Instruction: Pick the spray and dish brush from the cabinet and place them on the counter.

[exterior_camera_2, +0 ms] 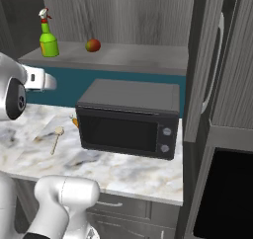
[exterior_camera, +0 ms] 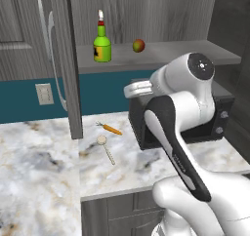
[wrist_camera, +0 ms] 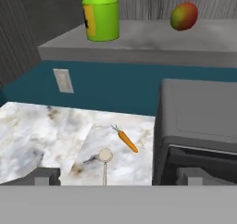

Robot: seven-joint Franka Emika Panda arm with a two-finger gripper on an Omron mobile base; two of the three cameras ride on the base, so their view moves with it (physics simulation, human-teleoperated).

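Two finger tips point(wrist_camera: 46, 176) of the gripper point(wrist_camera: 118, 177) stand wide apart at the near edge of the hand view, released, with nothing between them. The gripper hangs above the counter point(exterior_camera: 39, 157), in front of the microwave's left corner.

Nearest below the gripper lies the dish brush point(wrist_camera: 105, 160), flat on the marble, round head toward the wall, thin handle running back toward the robot. It is out of the cabinet and on the worktop. Just beyond it and slightly right lies the carrot point(wrist_camera: 126, 140), apart from the brush head, its leafy end toward the wall. Neither touches the microwave point(exterior_camera_2: 128, 117), which stands to their right and leaves a strip of counter clear in front.

Behind these runs the teal backsplash point(wrist_camera: 106, 84), carrying a wall outlet point(exterior_camera: 44, 94) to the left.

Farthest and highest is the cabinet point(exterior_camera: 161, 54), its door point(exterior_camera: 61, 59) swung open at the left with the long bar handle point(exterior_camera: 51, 59) showing. On the grey inner shelf the spray point(exterior_camera: 101, 42) stands upright near the front left edge. The apple point(exterior_camera: 138, 46) rests to its right, well apart from it. The shelf between them is bare.

Open marble extends left of the brush, bounded by the hanging door edge. The shelf front is unobstructed above the microwave top.
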